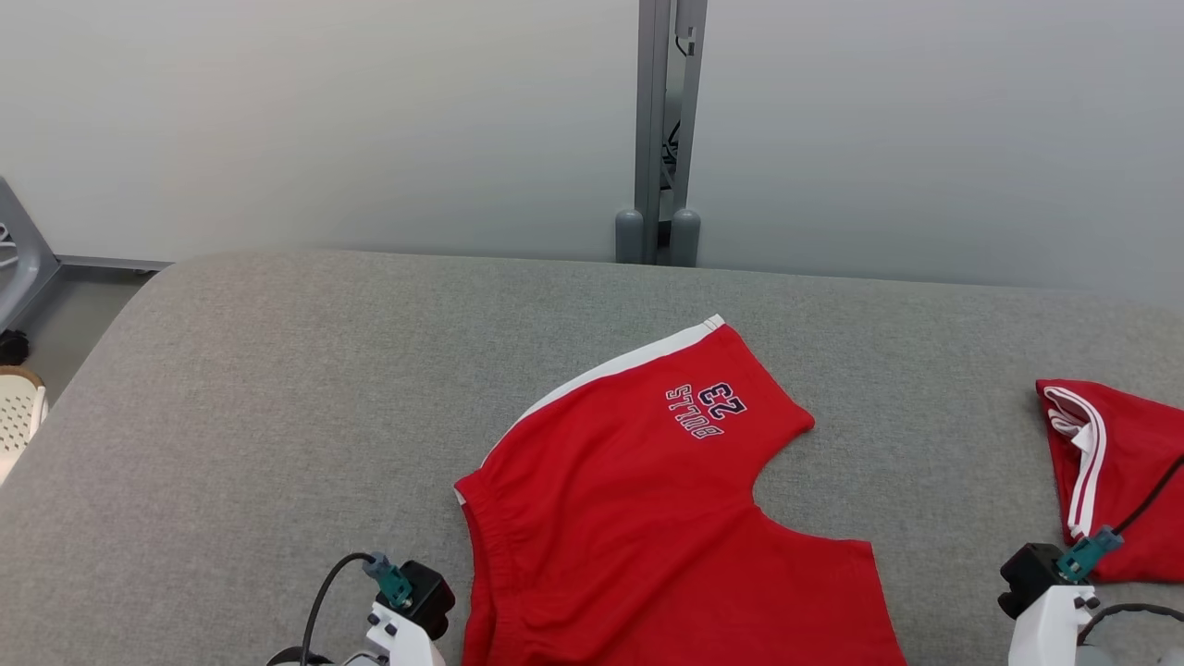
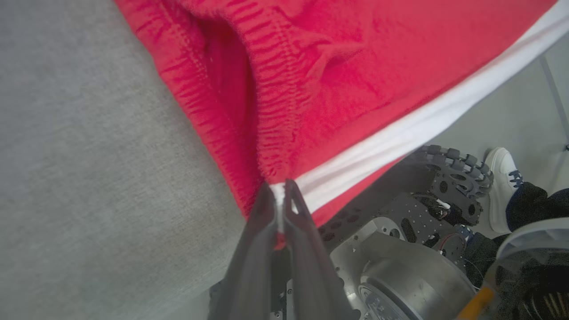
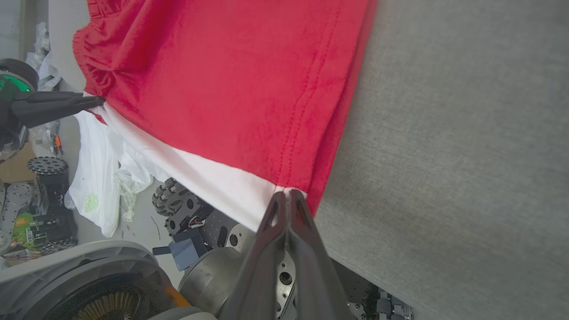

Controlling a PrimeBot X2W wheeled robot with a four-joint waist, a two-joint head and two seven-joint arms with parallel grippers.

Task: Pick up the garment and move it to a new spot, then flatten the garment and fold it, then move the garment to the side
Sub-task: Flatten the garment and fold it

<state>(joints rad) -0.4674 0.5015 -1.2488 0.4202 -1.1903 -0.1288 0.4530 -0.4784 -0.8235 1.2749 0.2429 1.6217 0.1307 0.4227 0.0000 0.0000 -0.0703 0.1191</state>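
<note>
The garment (image 1: 647, 499), red shorts with a white side stripe and "BULLS 23" print, lies spread on the grey table (image 1: 277, 388), its near edge over the table's front. In the left wrist view my left gripper (image 2: 279, 195) is shut on the garment's (image 2: 338, 66) waistband corner at the white stripe. The right wrist view shows my right gripper (image 3: 286, 198) shut on the hem corner of the garment (image 3: 231, 75), beside the same stripe. My left gripper (image 3: 95, 101) appears there too, pinching the far corner. Both wrists, left (image 1: 407, 601) and right (image 1: 1054, 583), sit at the head view's bottom.
Another red garment (image 1: 1119, 472) with white stripes lies at the table's right edge. A grey post (image 1: 661, 139) stands behind the table. Below the front edge are my wheeled base (image 2: 400, 249), a person's white shoe (image 2: 502, 186) and a white plastic bag (image 3: 102, 178).
</note>
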